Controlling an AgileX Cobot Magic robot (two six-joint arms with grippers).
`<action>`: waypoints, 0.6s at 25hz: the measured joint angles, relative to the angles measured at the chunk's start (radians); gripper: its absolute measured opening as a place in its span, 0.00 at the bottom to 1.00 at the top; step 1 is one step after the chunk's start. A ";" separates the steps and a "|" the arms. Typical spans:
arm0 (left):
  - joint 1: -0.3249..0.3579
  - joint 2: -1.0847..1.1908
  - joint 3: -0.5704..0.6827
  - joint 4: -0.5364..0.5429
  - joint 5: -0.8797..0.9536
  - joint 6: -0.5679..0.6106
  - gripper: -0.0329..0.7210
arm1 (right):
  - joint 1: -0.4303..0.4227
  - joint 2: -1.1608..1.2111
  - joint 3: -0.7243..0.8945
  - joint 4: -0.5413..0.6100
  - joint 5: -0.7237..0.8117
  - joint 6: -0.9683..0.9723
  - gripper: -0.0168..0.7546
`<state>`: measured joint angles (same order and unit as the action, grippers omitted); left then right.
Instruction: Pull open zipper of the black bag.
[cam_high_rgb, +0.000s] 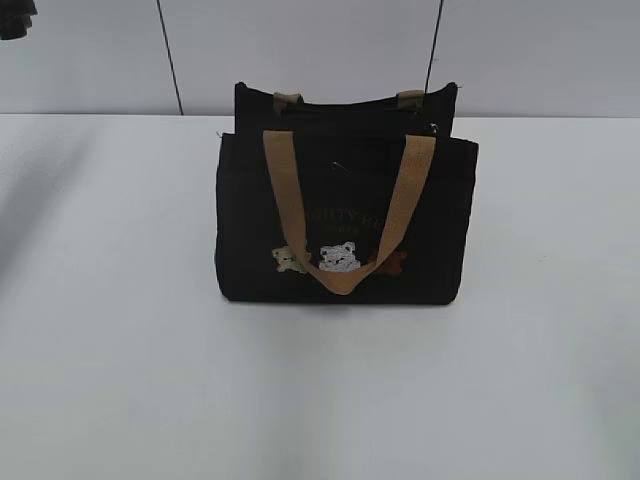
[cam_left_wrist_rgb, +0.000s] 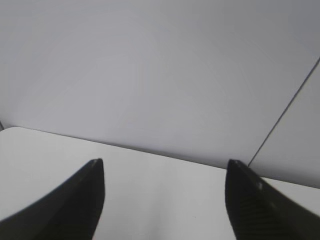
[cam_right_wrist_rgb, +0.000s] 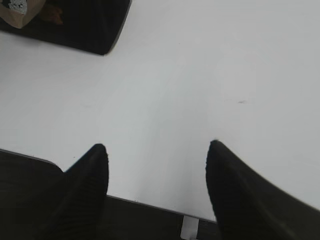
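Black bag (cam_high_rgb: 250, 230): matt cloth; tan handles (cam_high_rgb: 283, 180): woven webbing; table (cam_high_rgb: 110, 350): smooth white.

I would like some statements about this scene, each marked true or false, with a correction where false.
1. The black bag stands upright on the white table. True.
2. The right gripper grips a tan handle. False: its fingers are open over bare table, apart from the bag.
3. The left gripper holds nothing. True.
4. The front handle stands straight up. False: it hangs down over the bag's front.
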<state>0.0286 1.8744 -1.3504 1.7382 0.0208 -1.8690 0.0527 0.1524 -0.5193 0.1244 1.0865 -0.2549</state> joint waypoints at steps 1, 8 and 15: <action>-0.001 0.000 0.000 0.000 0.000 0.000 0.79 | 0.000 -0.020 0.015 -0.001 -0.005 0.000 0.63; -0.002 0.000 0.000 0.007 -0.021 0.000 0.79 | 0.000 -0.109 0.047 -0.009 -0.005 0.003 0.48; -0.002 0.000 0.000 0.006 -0.048 0.000 0.79 | 0.000 -0.160 0.050 -0.030 0.000 0.030 0.33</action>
<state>0.0266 1.8744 -1.3504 1.7446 -0.0269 -1.8690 0.0527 -0.0073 -0.4691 0.0947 1.0868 -0.2249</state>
